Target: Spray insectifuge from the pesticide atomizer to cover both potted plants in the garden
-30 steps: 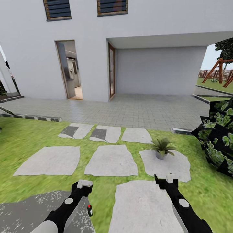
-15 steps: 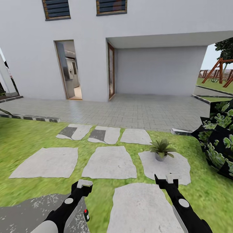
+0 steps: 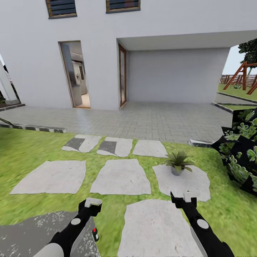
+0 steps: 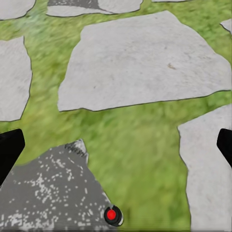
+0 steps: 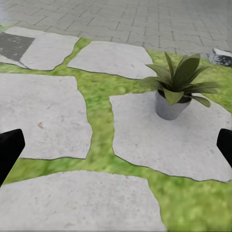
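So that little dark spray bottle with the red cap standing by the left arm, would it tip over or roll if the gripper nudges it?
Probably tips easily: the small dark spray bottle with the red cap looks slim and tall for its base, standing upright at the edge of a speckled grey stone. Once down, its rounded body would likely roll. It looks light, small beside the left gripper, so a gentle centred pinch seems safest.

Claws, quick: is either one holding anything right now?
Left claw: open, holding nothing.
Right claw: open, holding nothing.
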{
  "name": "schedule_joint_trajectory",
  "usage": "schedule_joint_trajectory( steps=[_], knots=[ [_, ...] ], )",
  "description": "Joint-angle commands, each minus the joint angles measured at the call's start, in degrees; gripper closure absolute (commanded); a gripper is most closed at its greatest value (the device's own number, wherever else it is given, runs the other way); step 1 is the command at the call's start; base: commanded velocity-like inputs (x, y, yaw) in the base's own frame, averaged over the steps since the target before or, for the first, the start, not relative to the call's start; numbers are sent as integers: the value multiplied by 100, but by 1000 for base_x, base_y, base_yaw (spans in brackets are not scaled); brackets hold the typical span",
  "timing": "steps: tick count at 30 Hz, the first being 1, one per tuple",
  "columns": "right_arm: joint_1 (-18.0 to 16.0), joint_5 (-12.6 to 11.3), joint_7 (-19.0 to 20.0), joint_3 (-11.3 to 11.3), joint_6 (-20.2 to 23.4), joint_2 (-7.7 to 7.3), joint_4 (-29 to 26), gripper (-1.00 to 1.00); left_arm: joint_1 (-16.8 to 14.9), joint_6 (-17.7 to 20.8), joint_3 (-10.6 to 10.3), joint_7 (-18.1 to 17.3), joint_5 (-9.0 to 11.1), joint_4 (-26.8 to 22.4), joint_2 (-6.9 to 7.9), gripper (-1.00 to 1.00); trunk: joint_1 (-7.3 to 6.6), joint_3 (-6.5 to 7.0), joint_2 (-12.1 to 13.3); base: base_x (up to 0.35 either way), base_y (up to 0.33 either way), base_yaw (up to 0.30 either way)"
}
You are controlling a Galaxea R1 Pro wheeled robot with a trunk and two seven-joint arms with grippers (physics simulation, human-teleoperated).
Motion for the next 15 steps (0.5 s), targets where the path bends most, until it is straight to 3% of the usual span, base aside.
schedule_joint_trajectory(
  steps=[1,15],
  knots=[
    [-3,5,1,0,-16,-1,2,-100,-4,-19,9,5,-53,9,-1,-100,22,-33,-44,0,0,0],
    [-3,-3,1,0,-16,-1,2,-100,-4,-20,11,5,-44,27,13,-100,329,-412,-605,0,0,0]
  ],
)
